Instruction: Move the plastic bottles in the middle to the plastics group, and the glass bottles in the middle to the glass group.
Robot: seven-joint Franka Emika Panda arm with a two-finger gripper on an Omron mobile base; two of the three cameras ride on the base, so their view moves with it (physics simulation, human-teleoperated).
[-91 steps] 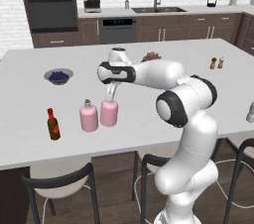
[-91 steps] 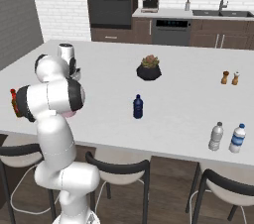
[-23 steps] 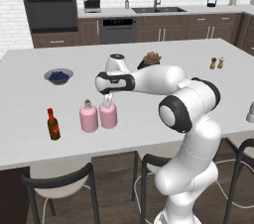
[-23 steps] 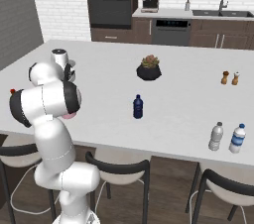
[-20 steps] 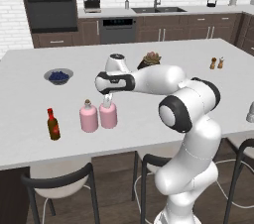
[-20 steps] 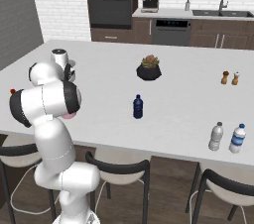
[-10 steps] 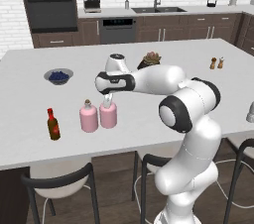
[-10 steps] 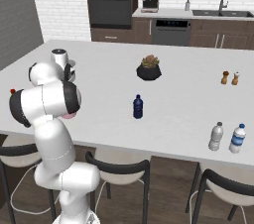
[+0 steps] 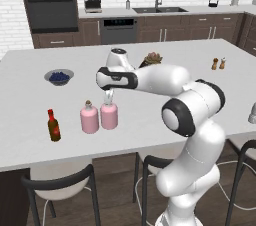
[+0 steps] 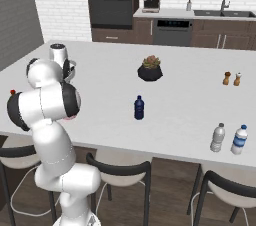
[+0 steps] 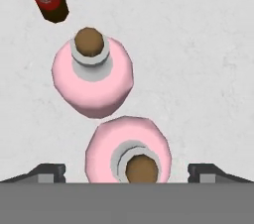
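I had the two-finger gripper (image 9: 108, 95) hanging just above the nearer squat pink corked flask (image 9: 109, 115), its fingers spread wide to either side of the cork and touching nothing. That flask (image 11: 129, 154) stood upright on the white island counter (image 9: 165, 105), just beside the matching pink flask (image 11: 93, 76), with the slim red-brown beer bottle (image 9: 53, 126) a little farther along. In the right base view I saw the small dark blue bottle (image 10: 139, 108) alone mid-counter, near a dark potted plant (image 10: 150, 69), and two pale plastic bottles (image 10: 229, 138) standing together at the counter's right end.
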